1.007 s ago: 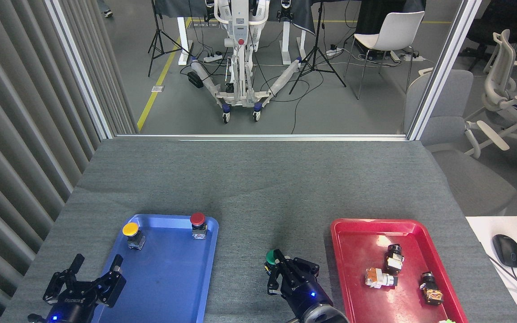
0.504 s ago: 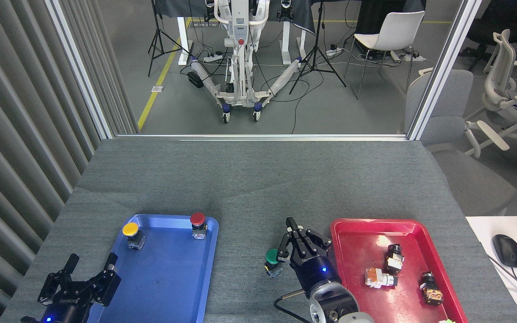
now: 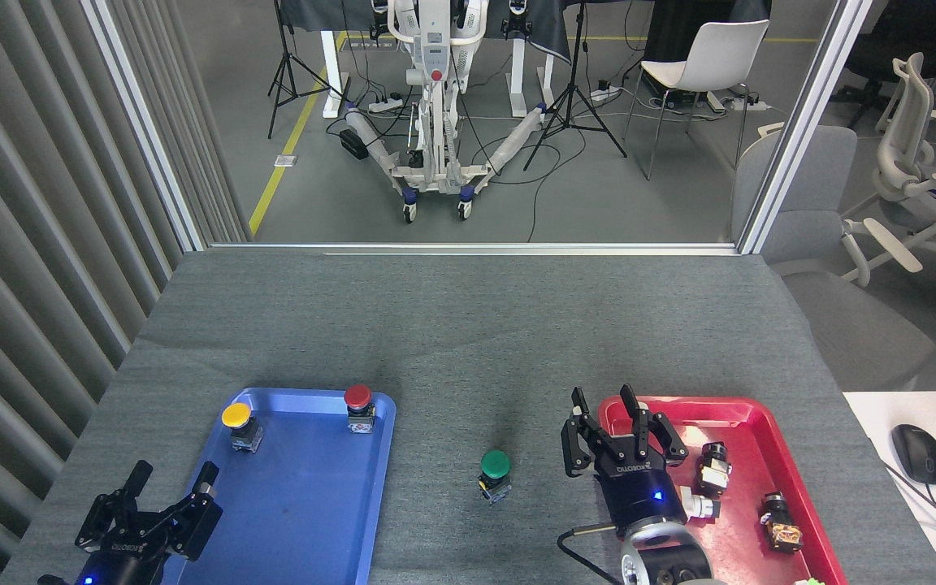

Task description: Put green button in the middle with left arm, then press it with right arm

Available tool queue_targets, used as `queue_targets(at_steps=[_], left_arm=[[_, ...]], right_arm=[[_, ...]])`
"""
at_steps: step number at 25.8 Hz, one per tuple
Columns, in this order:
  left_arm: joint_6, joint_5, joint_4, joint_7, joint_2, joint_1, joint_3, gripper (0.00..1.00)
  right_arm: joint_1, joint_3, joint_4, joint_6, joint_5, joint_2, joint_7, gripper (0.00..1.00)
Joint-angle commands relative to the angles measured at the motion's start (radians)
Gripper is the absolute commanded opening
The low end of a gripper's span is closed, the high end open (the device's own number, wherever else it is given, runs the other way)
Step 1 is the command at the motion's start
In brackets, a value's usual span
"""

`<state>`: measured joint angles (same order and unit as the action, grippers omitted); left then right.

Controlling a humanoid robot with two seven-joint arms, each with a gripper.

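Observation:
The green button (image 3: 495, 466) stands upright on the grey table surface, in the middle (image 3: 468, 357) between the two trays, with nothing touching it. My right gripper (image 3: 603, 400) is to its right, over the left edge of the red tray (image 3: 748, 410), open and empty. At the bottom left my left gripper (image 3: 175, 474) hovers by the blue tray's (image 3: 305, 504) near left corner, open and empty.
A yellow button (image 3: 236, 417) and a red button (image 3: 358, 398) stand at the far end of the blue tray. Several small switch parts (image 3: 713, 470) lie in the red tray. A computer mouse (image 3: 918, 453) sits on a white desk at the right.
My right gripper has moved right, from over the green button to the red tray's left edge, and its fingers have spread apart. The left gripper has barely shifted.

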<state>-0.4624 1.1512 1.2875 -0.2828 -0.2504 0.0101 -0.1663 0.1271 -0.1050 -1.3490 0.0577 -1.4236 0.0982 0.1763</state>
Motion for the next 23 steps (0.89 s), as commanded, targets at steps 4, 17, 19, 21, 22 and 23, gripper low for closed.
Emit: queue_targets(at_steps=[4,17,19,21,22,23], left_arm=[[-0.262,0.015,0.009,0.008,-0.004,-0.007,0.021,0.99],[0.028,0.088,0.093,0.002,0.045,0.056,-0.013,0.99],[0.082,0.088,0.092,-0.001,0.039,0.051,-0.015,0.99],[0.1,0.091,0.082,-0.001,0.036,0.037,-0.016,0.99],[0.103,0.094,0.079,0.001,0.034,0.021,-0.016,0.99],[0.103,0.096,0.075,0.002,0.033,0.01,-0.016,0.99]], right_arm=[[-0.109,0.064,-0.045,0.062,0.0,0.023,0.063,1.0],[-0.159,0.08,-0.045,0.054,0.0,0.043,0.071,1.0],[-0.159,0.094,-0.042,0.053,0.003,0.043,0.063,1.0],[-0.162,0.128,-0.042,0.057,0.018,0.037,0.06,1.0],[-0.167,0.133,-0.041,0.059,0.025,0.035,0.06,1.0],[-0.17,0.134,-0.041,0.059,0.029,0.037,0.06,1.0]])
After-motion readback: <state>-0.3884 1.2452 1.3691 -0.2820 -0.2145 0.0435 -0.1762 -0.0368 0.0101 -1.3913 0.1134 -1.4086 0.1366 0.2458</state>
